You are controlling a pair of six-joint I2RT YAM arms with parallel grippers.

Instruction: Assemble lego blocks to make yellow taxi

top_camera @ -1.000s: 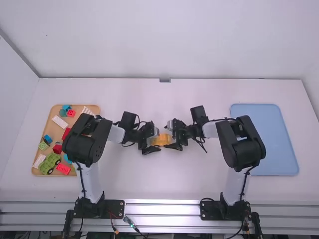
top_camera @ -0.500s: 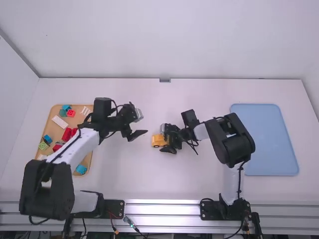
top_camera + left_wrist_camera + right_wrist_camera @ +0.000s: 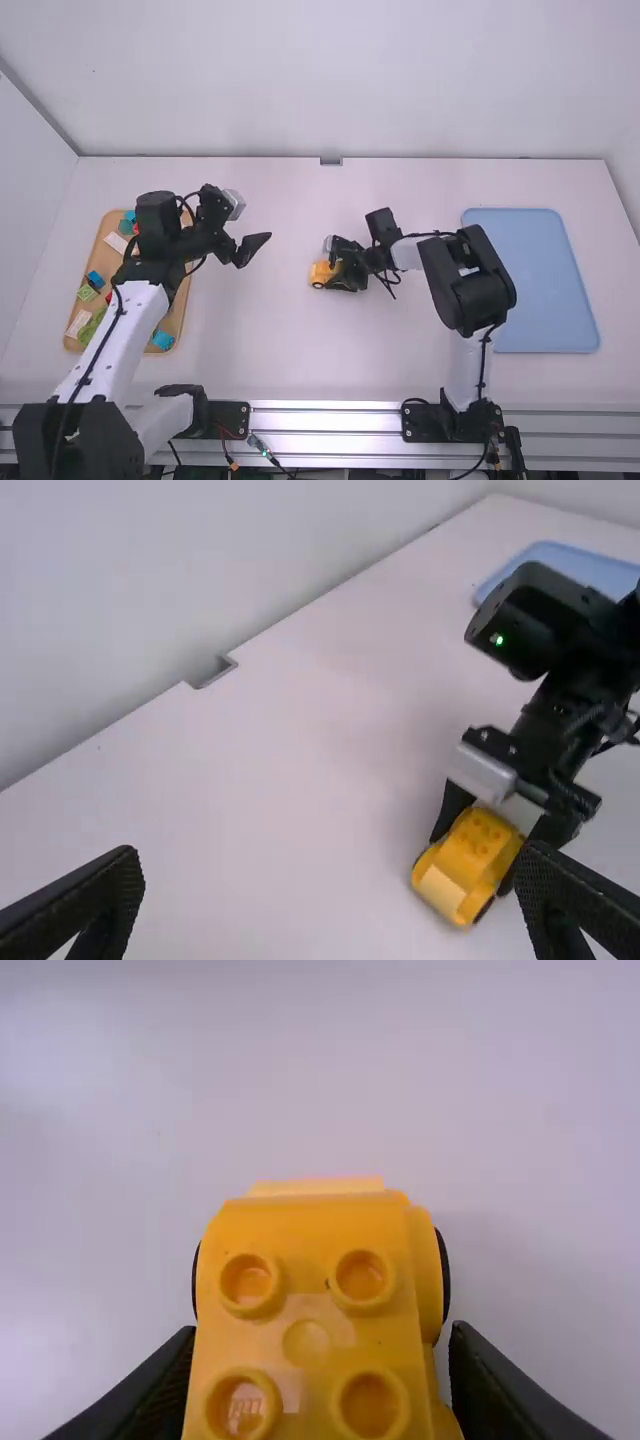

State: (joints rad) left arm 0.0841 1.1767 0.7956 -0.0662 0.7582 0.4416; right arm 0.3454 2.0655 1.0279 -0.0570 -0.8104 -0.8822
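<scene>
Yellow toy taxi (image 3: 318, 272) held mid-table
The right gripper (image 3: 337, 272) grips the taxi's sides; the left gripper (image 3: 254, 240) hangs wide apart, between the taxi and the left-hand wooden tray (image 3: 181, 318).

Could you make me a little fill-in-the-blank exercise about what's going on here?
The gripper with its fingers around the yellow toy car belongs to the ____ arm.
The left gripper has its fingers ____, with nothing between them.
Loose blocks lie in the tray on the table's ____ side.
The tray on the table's other side is coloured ____.

Missing words: right; open; left; blue.
</scene>
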